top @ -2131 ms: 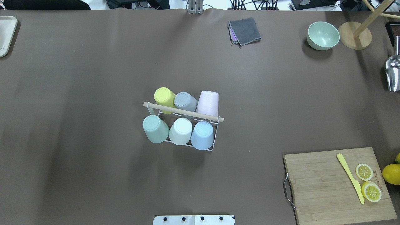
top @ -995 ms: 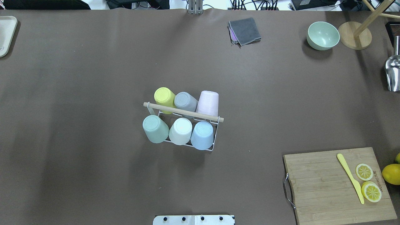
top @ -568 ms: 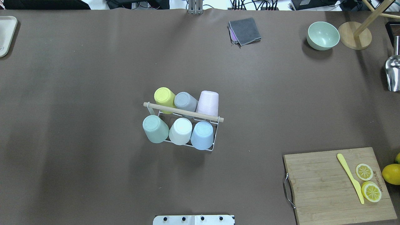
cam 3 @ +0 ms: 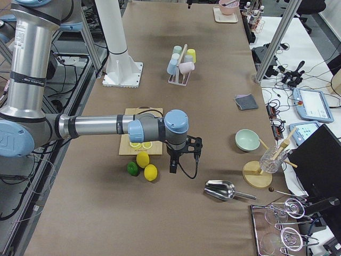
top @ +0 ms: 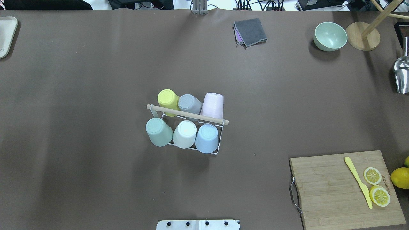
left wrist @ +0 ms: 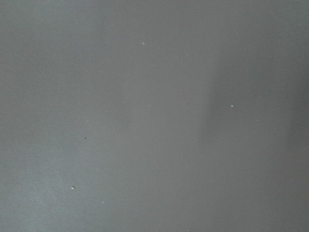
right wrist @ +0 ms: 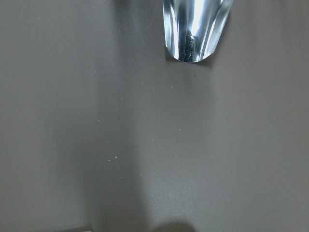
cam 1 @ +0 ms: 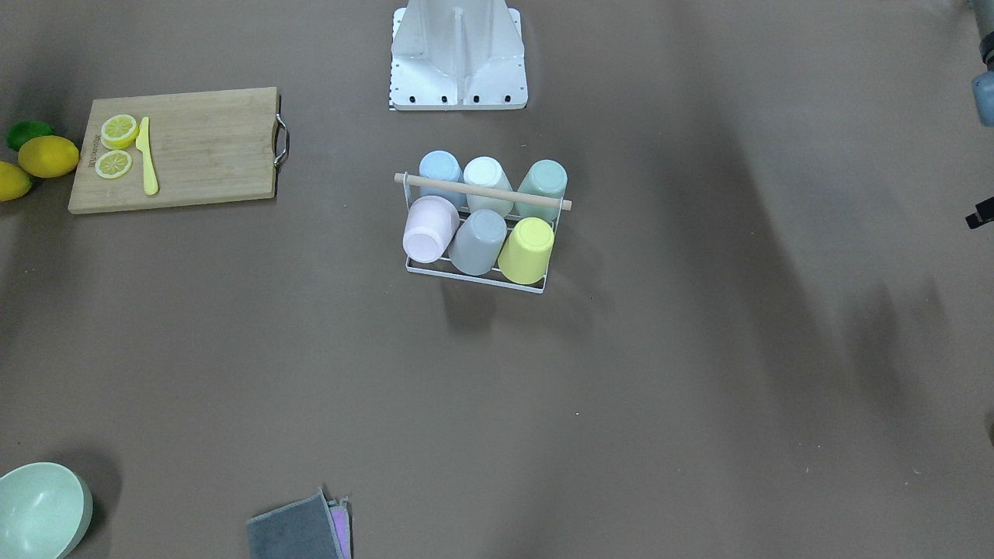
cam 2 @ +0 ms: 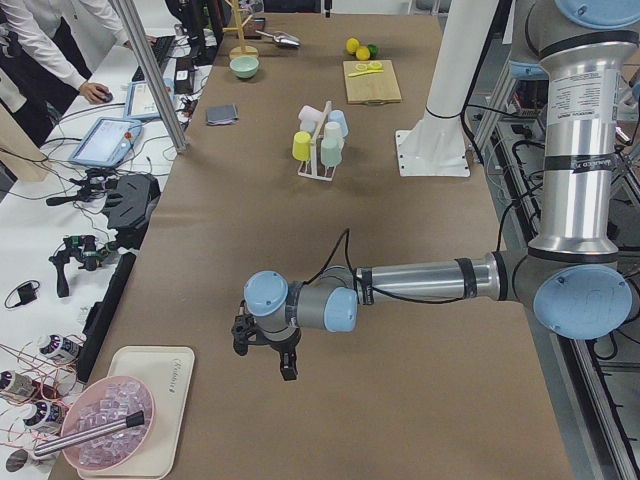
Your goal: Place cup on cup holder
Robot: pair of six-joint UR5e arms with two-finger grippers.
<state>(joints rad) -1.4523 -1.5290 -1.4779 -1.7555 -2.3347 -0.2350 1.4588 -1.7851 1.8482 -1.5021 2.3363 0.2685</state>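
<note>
The cup holder (top: 187, 114), a white wire rack with a wooden dowel bar, stands at the table's middle; it also shows in the front view (cam 1: 481, 191). Several cups sit upside down on it: yellow cup (top: 168, 99), grey cup (top: 189, 103) and pink cup (top: 213, 105) in the far row, green cup (top: 157, 130), white cup (top: 184, 132) and blue cup (top: 207, 137) in the near row. My left gripper (cam 2: 287, 362) hovers low over the table's left end, far from the rack. My right gripper (cam 3: 173, 165) hangs at the right end beside the lemons. Both are open.
A wooden cutting board (top: 332, 191) with lemon slices and a yellow knife lies at the near right, whole lemons (cam 3: 146, 166) beside it. A metal scoop (right wrist: 195, 29), a green bowl (top: 330, 36), a wooden stand (top: 362, 35) and a grey cloth (top: 250, 31) sit along the far right. A white tray (top: 6, 35) is far left.
</note>
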